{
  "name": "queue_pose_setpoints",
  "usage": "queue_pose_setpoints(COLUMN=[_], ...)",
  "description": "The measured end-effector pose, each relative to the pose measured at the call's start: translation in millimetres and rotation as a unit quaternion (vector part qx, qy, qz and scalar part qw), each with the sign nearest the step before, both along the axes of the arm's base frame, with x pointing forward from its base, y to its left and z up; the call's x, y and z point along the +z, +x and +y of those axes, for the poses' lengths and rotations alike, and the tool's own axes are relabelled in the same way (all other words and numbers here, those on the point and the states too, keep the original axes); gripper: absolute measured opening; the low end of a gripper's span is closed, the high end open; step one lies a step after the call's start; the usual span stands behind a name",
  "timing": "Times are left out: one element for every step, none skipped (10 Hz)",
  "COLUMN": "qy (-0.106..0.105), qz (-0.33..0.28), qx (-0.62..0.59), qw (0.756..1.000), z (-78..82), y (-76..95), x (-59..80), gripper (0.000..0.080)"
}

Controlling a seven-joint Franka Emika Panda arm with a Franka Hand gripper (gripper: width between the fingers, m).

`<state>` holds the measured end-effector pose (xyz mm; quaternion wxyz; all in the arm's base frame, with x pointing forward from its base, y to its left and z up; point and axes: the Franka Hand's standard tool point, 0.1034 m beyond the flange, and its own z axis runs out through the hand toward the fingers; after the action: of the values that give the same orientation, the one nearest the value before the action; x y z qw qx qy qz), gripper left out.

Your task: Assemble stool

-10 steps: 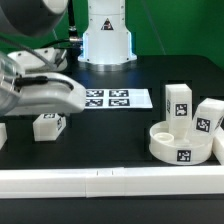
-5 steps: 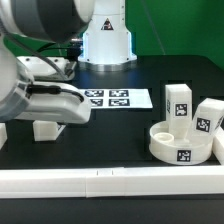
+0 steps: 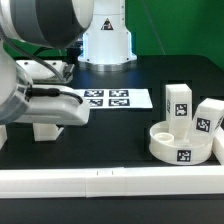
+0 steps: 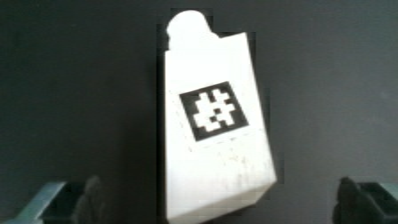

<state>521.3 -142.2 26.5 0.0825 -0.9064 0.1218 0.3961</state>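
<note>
1. One round seat (image 3: 180, 143) at the exterior view's right, two legs (image 3: 178, 102) standing in it.
2. Third leg (image 3: 47, 129) well apart, under gripper (image 4: 214, 198); jaws apart, straddling it.
3. Step judged: grasping this leg; next, close squarely, lift.

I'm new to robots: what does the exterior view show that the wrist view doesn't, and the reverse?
Exterior view only: the thick round white plastic seat, two white plastic block legs set in it, and the marker board. Wrist view only: the black-and-white tag on the block under the arm, and the dark fingers spread wide either side of it. Both: that third white plastic block leg.
</note>
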Motion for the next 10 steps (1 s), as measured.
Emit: queue_pose_setpoints(qy=[-0.001,-0.001,0.018,0.026,0.027,0.02,0.018,0.014,0.011,0.01], qz=[-0.002,0.0,0.058,0.094,0.099,0.083,0.078,0.07,0.063,0.063], qx=[0.001,0.001,-0.006,-0.007,-0.004,-0.002,-0.001,0.001,0.002,0.001], qw=[1.0,1.0,0.998,0.995,0.995,0.996,0.997,0.997,0.998,0.998], z=[1.0,0.9,4.5,3.3,0.9,-0.2,0.4,0.5,0.4,0.0], y=[1.0,0.3,-15.4,-17.6,-14.4,-9.4,-8.4,-6.3,-4.2,-4.6], x=[-1.3,-0.8,4.4,0.5,-5.6,-8.3,-10.0,-14.1,-16.3,-16.9], gripper=[0.0649,0.0649,0.0649,0.0649,0.0649,0.0649,0.0649,0.0626,0.0626,0.0455])
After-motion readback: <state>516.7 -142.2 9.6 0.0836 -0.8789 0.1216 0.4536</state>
